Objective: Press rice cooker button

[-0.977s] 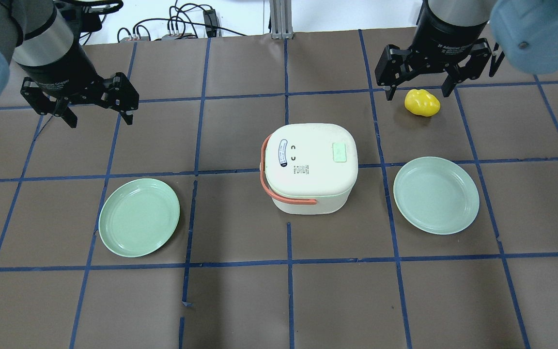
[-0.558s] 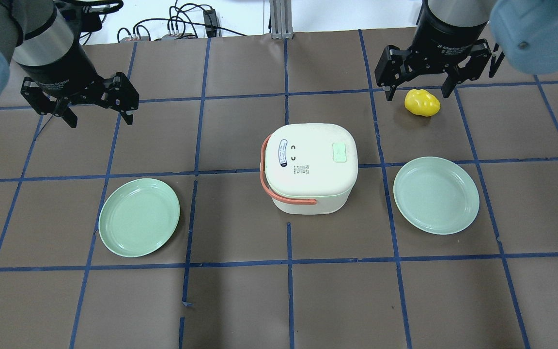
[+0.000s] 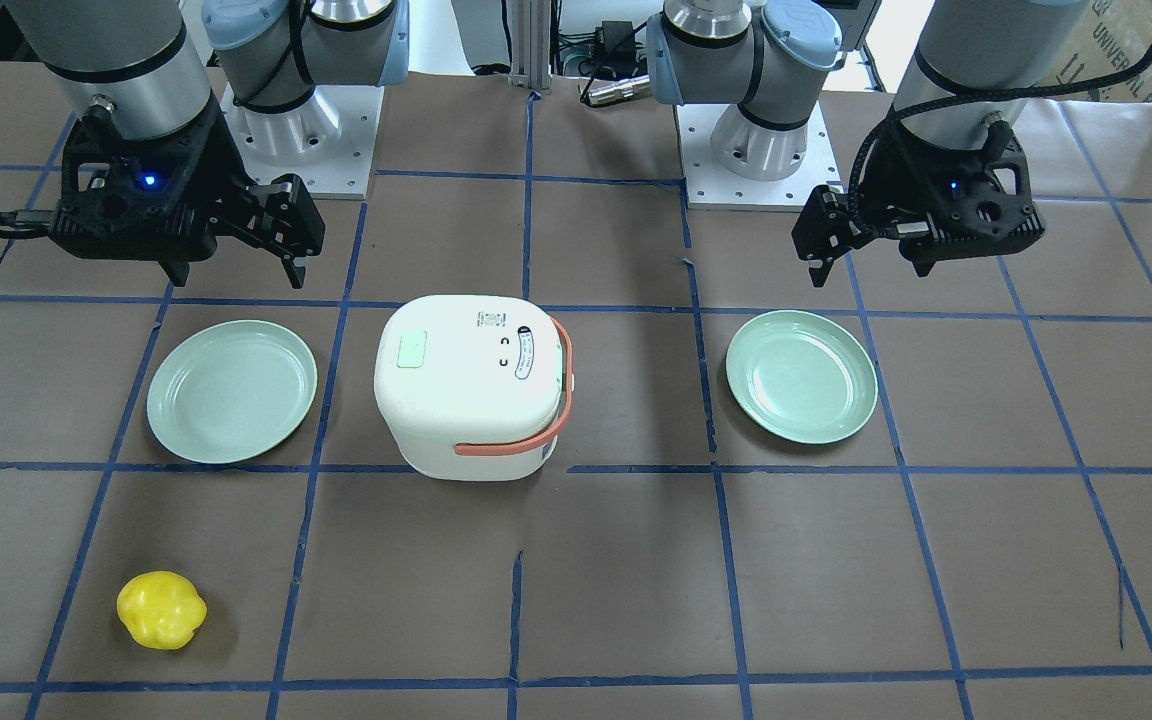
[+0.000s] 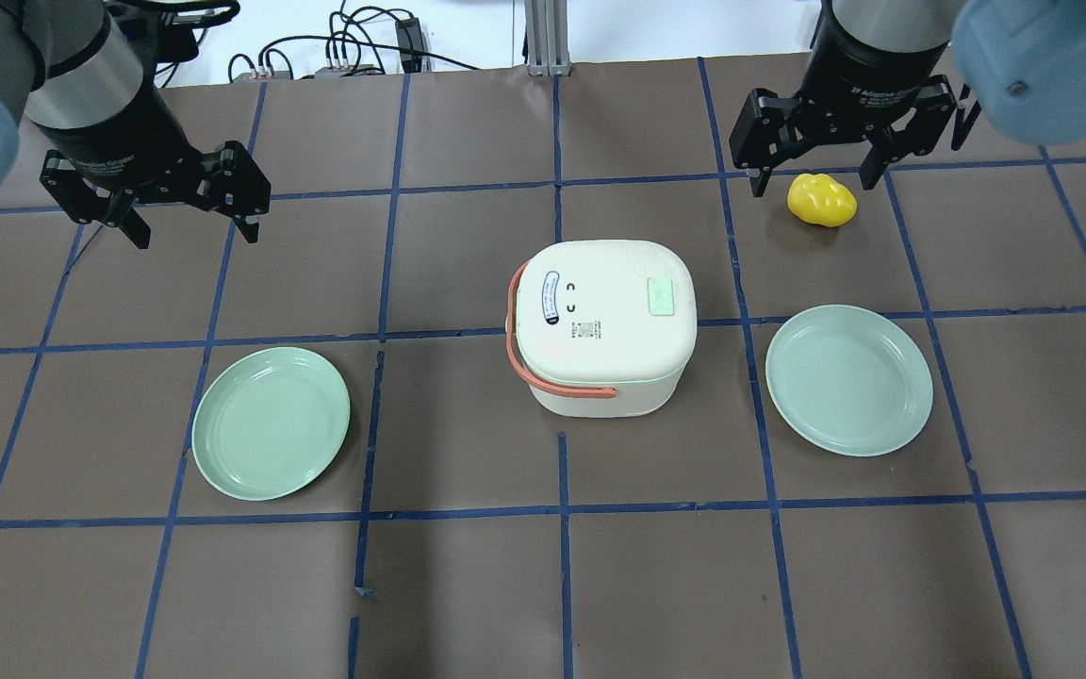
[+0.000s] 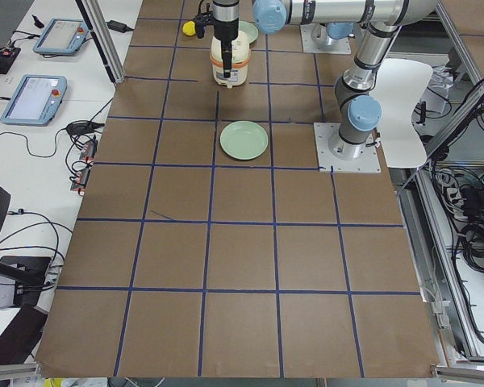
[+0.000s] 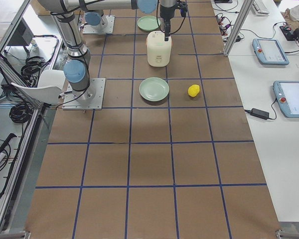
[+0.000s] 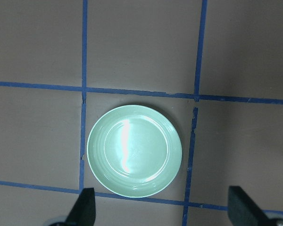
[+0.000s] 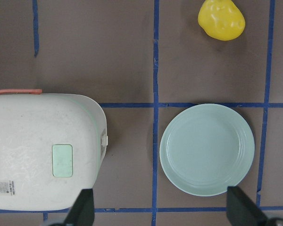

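Pale green on a cream lid: the button (image 4: 661, 296) sits on top of the rice cooker (image 4: 600, 339), toward the lid's edge on the robot's right. The cooker stands upright mid-table (image 4: 468, 585), between the left plate (image 4: 271, 422) and the right plate (image 4: 849, 379) and touching neither. Its salmon handle (image 4: 567, 387) is folded down around the body, away from the button. A yellow toy (image 3: 161, 609) lies on the operators' side, well apart from the cooker.

Right gripper (image 3: 236, 268): fingers spread wide, nothing between them, hanging high above the table. Its wrist camera looks straight down on the button, the right plate and the toy.

Left gripper (image 4: 194, 224): also spread and empty, high over its own side. Its wrist camera shows only the left plate.

Step in hand, as we judge it: the approach has not started. Nothing touches the cooker, and the lid looks shut.

Next move, as we judge it: the right arm is the better choice, since the button lies on its side. It needs to travel inward until one fingertip stands over the green pad, then come straight down. Bringing the fingers together first would give a blunter, surer tip. We would keep the push vertical so the cooker does not slide.
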Robot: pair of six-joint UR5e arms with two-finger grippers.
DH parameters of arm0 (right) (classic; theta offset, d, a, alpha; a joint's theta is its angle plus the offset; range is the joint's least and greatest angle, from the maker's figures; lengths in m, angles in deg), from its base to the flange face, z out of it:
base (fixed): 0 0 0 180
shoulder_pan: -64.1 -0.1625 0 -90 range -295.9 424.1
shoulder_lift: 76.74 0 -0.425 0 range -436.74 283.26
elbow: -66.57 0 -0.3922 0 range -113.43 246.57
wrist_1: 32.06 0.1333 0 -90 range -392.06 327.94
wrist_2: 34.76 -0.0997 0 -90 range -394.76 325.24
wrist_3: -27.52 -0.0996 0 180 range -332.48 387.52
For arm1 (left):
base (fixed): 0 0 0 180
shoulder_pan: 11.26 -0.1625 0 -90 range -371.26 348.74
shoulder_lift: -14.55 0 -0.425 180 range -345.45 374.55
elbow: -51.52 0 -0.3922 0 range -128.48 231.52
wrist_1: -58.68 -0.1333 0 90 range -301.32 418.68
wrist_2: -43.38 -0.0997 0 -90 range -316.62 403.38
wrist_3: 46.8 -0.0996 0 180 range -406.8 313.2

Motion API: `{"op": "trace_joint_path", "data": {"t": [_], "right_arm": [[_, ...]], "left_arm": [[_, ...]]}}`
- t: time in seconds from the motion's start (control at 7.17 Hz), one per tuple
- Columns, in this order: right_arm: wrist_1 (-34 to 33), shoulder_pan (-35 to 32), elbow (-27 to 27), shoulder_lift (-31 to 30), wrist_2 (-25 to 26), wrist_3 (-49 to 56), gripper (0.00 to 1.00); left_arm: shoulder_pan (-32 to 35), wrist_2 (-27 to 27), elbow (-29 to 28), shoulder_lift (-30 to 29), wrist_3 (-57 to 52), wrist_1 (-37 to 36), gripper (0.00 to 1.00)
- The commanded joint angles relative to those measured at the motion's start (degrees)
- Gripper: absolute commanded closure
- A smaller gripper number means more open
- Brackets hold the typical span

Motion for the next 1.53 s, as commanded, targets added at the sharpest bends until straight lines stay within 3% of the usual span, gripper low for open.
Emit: {"op": "trace_joint_path", "data": {"t": [0.0, 0.84, 0.98, 1.26, 1.4], "right_arm": [[0.3, -0.4, -0.6, -0.3, 0.5, 0.4, 0.0], [-0.4, 0.2, -0.6, -0.1, -2.2, -2.0, 0.01], [-0.4, -0.1, -0.6, 0.1, -2.4, -2.4, 0.15], [0.4, -0.5, -0.6, 0.0, -6.3, -2.9, 0.69], [0.5, -0.7, -0.5, 0.2, -5.8, -2.9, 0.85]], "left_arm": [[0.0, 0.0, 0.0, 0.0, 0.0, 0.0, 0.0], [0.0, 0.0, 0.0, 0.0, 0.0, 0.0, 0.0], [0.0, 0.0, -0.1, 0.0, 0.0, 0.0, 0.0], [0.0, 0.0, 0.0, 0.0, 0.0, 0.0, 0.0], [0.0, 0.0, 0.0, 0.0, 0.0, 0.0, 0.0]]}}
